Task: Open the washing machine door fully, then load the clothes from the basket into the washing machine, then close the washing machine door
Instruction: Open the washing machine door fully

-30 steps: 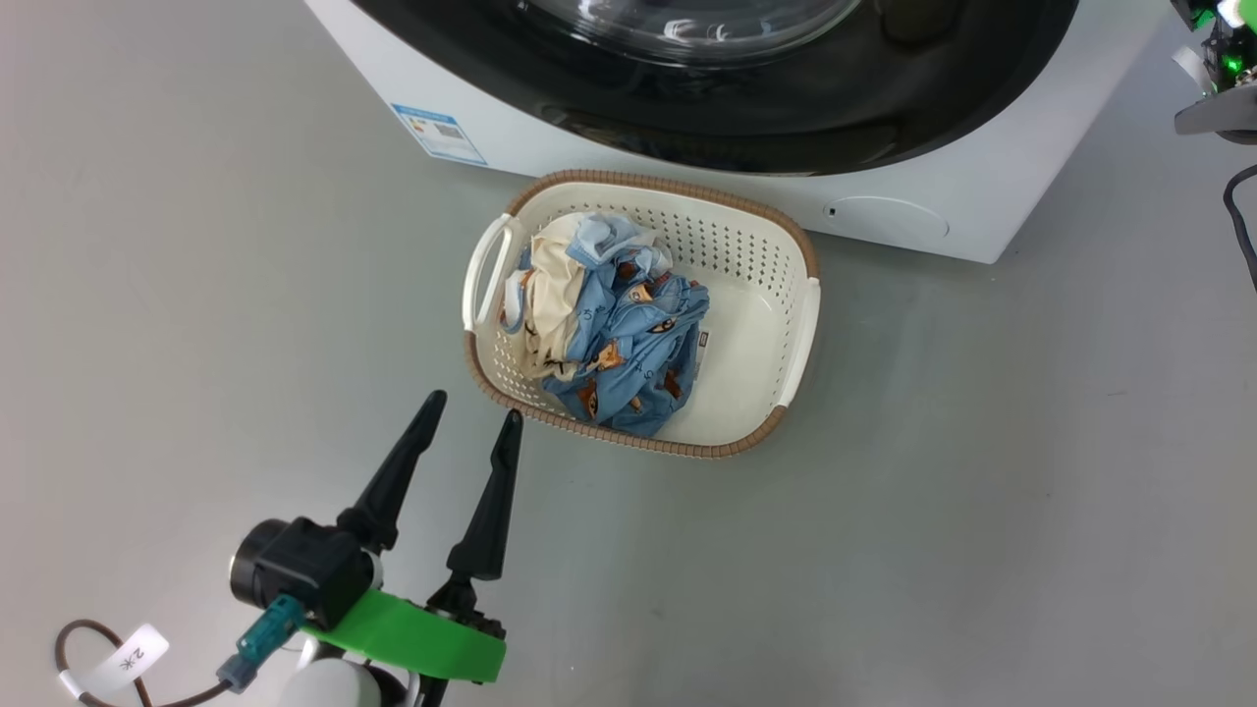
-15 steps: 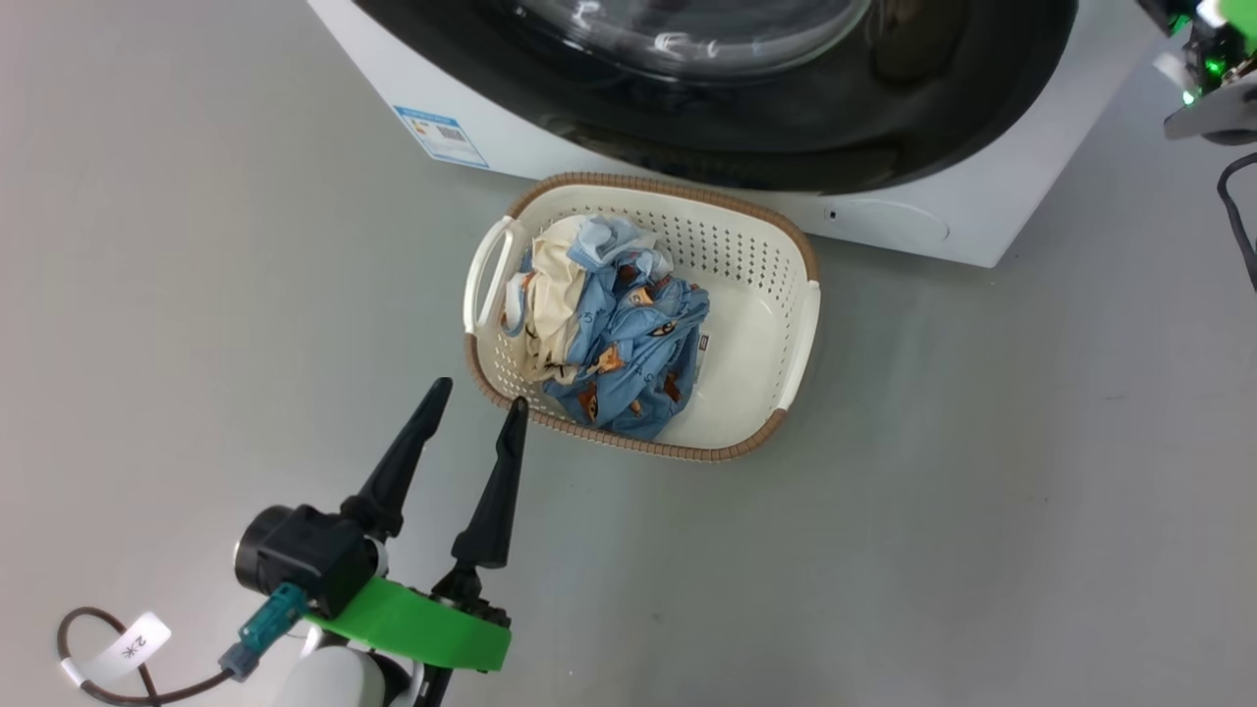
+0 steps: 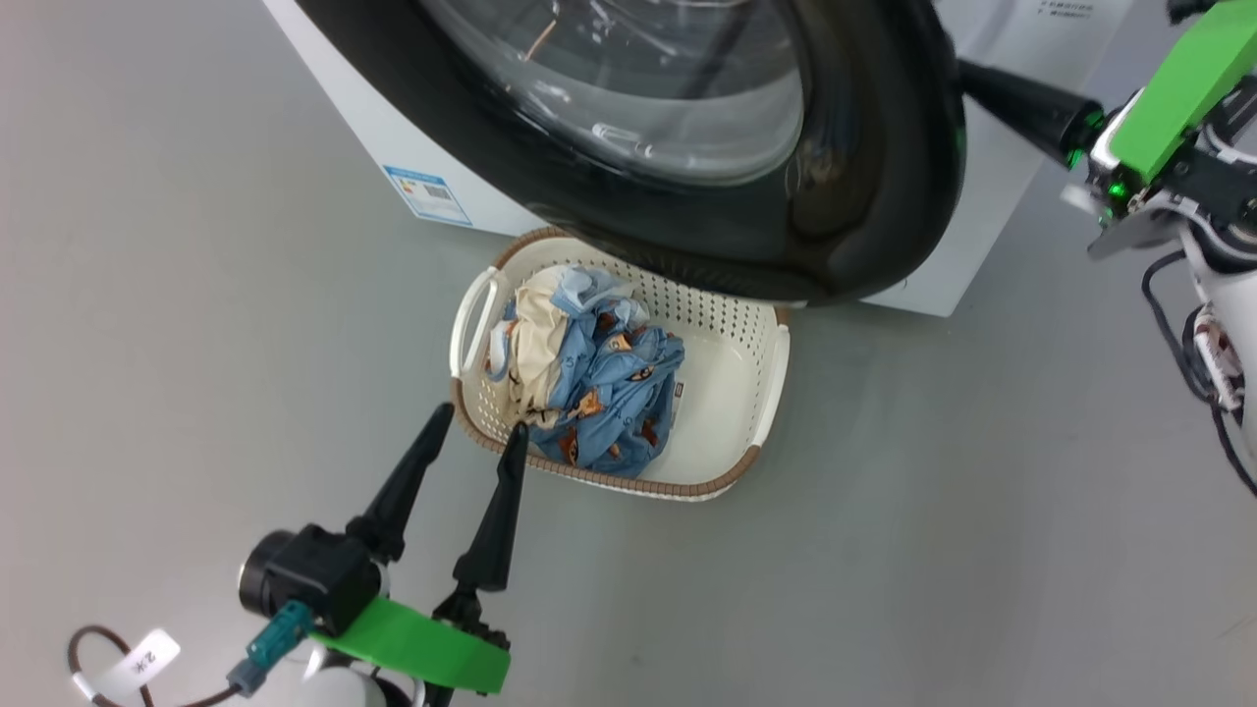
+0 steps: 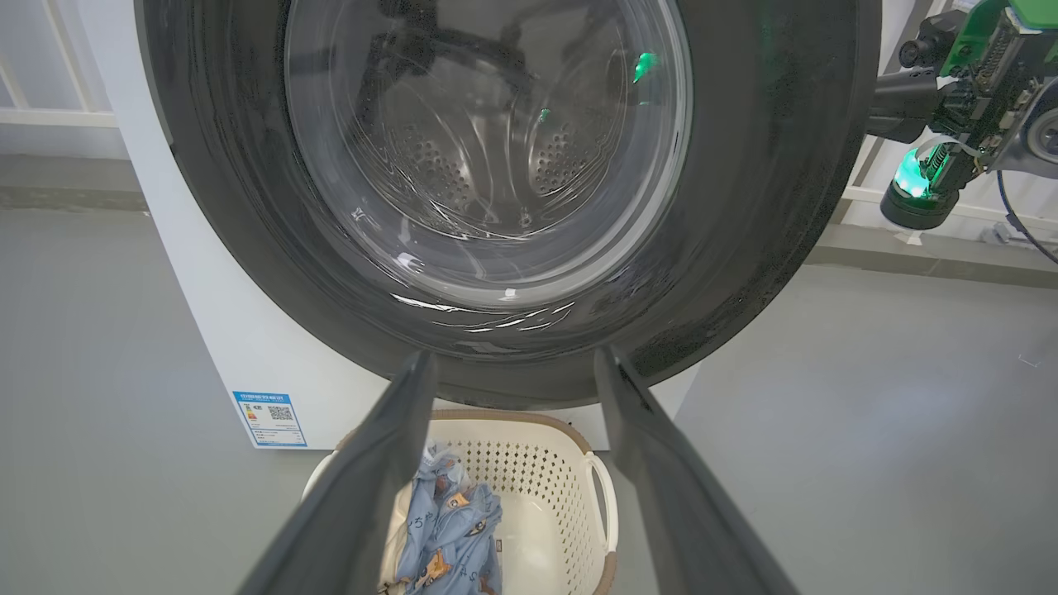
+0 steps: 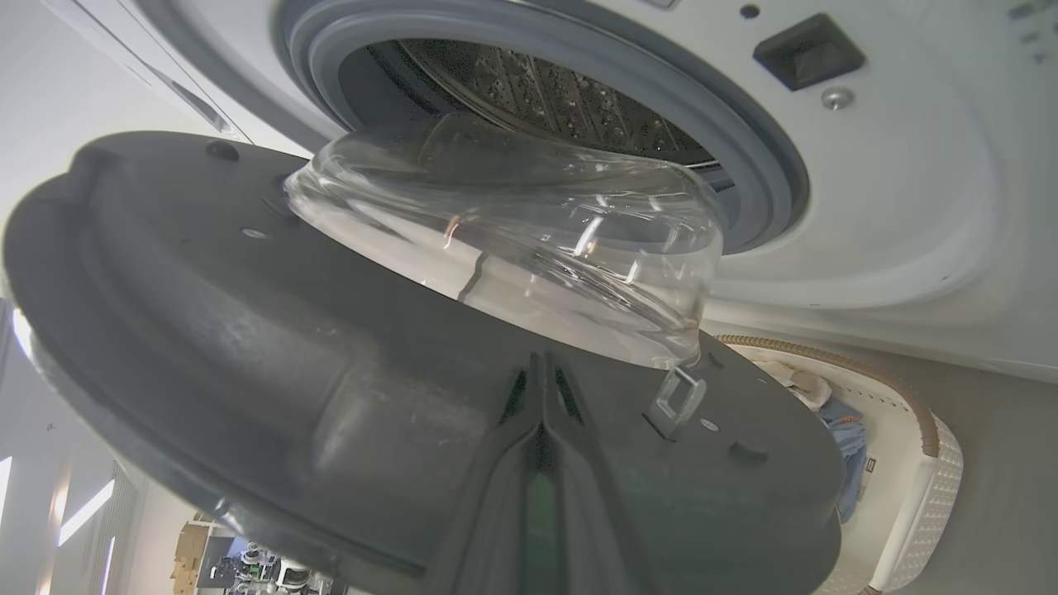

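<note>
Right wrist view has the right fingers (image 5: 579, 479) shut tight together on nothing, their tips against the inner face of the washing machine door (image 5: 248, 330), just below its glass bowl (image 5: 512, 248) and beside the metal latch (image 5: 676, 401). The door stands partly open from the washing machine (image 5: 868, 207). Spread wide and empty, the left fingers (image 3: 494, 516) hang just beside the near-left rim of the basket (image 3: 638, 485), which sits on the floor (image 3: 933, 540) under the door's lower edge with the clothes (image 3: 599, 393) heaped in its left half.
</note>
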`<state>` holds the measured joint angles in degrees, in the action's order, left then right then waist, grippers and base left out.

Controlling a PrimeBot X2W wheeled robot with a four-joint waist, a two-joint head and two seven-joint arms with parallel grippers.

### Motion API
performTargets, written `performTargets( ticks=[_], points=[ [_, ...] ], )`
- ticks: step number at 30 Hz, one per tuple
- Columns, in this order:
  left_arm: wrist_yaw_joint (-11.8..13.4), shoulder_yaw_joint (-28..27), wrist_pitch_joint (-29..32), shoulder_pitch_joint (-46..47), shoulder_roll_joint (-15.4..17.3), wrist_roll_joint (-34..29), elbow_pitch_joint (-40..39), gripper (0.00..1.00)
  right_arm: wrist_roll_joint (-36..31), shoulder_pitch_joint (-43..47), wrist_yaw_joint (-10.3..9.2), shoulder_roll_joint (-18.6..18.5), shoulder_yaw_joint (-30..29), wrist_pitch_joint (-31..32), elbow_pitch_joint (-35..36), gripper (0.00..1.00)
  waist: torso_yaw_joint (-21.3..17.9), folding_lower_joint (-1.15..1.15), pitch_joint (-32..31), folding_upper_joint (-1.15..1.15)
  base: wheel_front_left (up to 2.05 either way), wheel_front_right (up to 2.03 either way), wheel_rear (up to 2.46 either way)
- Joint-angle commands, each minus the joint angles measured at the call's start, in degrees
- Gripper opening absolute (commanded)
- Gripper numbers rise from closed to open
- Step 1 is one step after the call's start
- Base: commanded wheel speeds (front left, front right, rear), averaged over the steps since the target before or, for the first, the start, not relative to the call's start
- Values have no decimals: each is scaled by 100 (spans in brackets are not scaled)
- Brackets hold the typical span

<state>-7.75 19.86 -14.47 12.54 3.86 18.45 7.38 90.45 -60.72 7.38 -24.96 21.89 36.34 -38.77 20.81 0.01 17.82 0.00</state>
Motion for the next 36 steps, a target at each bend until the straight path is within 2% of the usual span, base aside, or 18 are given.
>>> performTargets(
  ticks=[1,14,22,36],
  points=[
    [26,-185,-52,-110,160,4,-97,100,72,204,11,124,120,90,232,0,-19,-1,-146,0,0,0,0],
    [26,-247,-52,-525,187,-41,-57,100,108,993,11,320,395,445,848,0,53,-1,-701,0,0,0,0],
    [26,-248,-52,-650,176,-65,-76,100,95,1278,11,489,512,519,1097,0,139,-1,-831,0,0,0,0],
    [26,-206,-52,-779,138,-79,-30,100,36,1725,11,1014,796,558,1366,0,451,-1,-1044,0,0,0,0]
  ],
)
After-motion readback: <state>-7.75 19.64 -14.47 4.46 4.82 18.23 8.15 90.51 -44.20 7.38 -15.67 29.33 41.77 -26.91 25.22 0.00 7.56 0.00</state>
